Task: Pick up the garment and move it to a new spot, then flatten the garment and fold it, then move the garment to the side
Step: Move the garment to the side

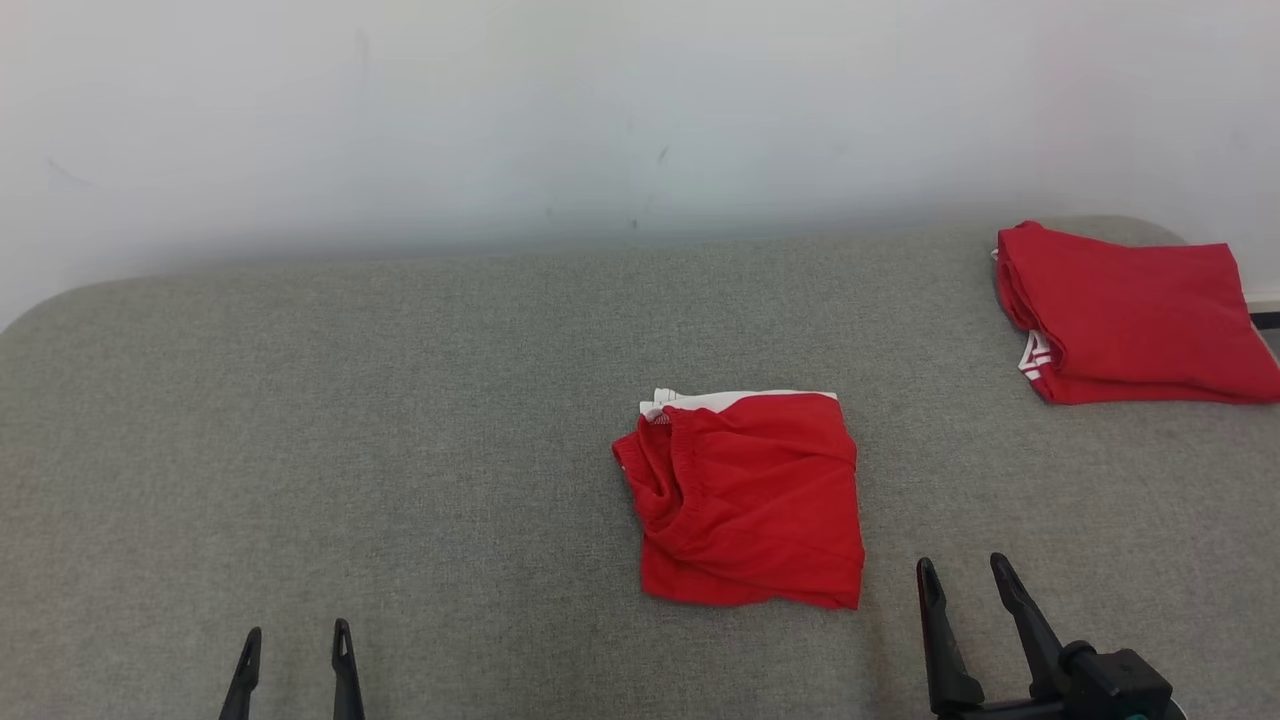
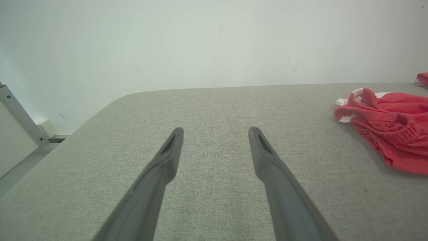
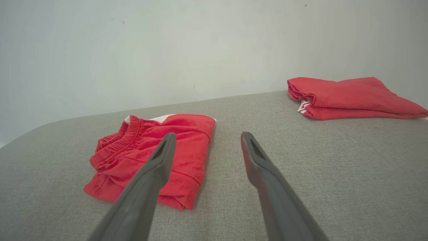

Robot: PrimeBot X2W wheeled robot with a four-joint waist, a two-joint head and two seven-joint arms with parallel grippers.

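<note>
We see the folded red garment (image 1: 750, 500) lying near the middle of the grey table (image 1: 400, 450), its waistband toward 9 o'clock. Our right tool (image 1: 962, 563) hovers near it at its 4 o'clock, fingers spread wide and holding nothing. Our left tool (image 1: 297, 632) sits well apart at 8 o'clock, equally wide and empty. A second folded red garment (image 1: 1130, 315) rests at 2 o'clock by the table's edge.

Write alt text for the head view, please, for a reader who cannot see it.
A folded red garment lies central on a grey surface, a second red garment at far right. The left gripper and right gripper, open and empty, point up from below.
</note>
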